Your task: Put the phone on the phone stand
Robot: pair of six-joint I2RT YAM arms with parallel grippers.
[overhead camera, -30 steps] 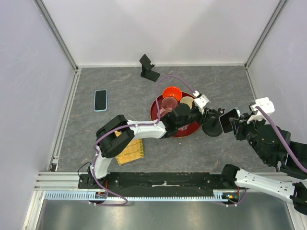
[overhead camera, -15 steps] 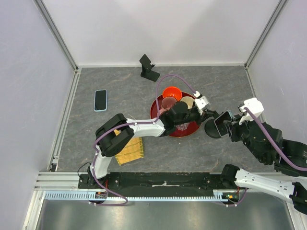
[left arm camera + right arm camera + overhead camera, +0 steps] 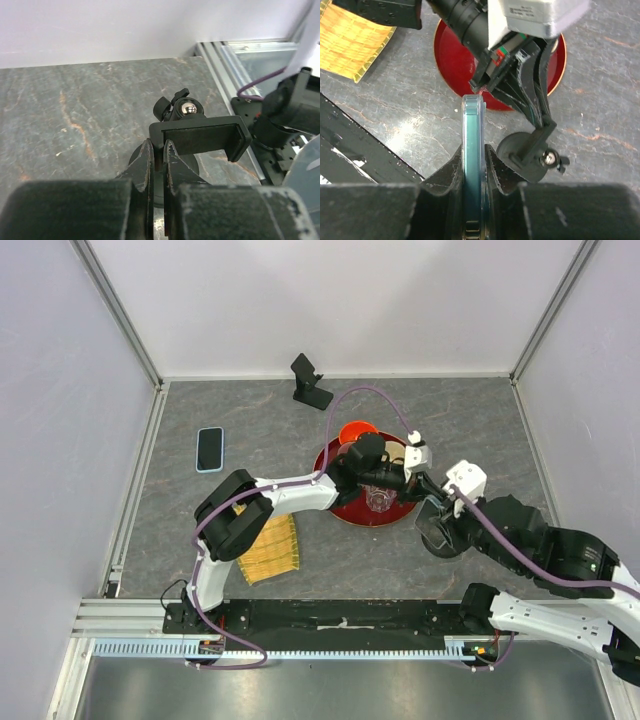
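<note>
A black phone stand (image 3: 200, 137) with a round base (image 3: 530, 155) stands right of the red tray. My left gripper (image 3: 159, 147) is shut on the left edge of its cradle, reaching across the tray (image 3: 428, 490). My right gripper (image 3: 472, 155) is shut on the phone (image 3: 471, 135), a teal-edged handset held edge-on, just left of the stand's base and a little apart from it. From above, the phone (image 3: 430, 512) sits right beside the stand (image 3: 447, 540), partly covered by the right arm.
The red tray (image 3: 345, 510) holds an orange bowl (image 3: 352, 430) and a clear cup (image 3: 380, 500). A yellow mat (image 3: 270, 550) lies front left. A second phone (image 3: 209, 448) lies far left, and another black stand (image 3: 311, 383) stands by the back wall.
My right arm has swung left, carrying the phone up to the stand. The left gripper has closed on the stand's cradle.
</note>
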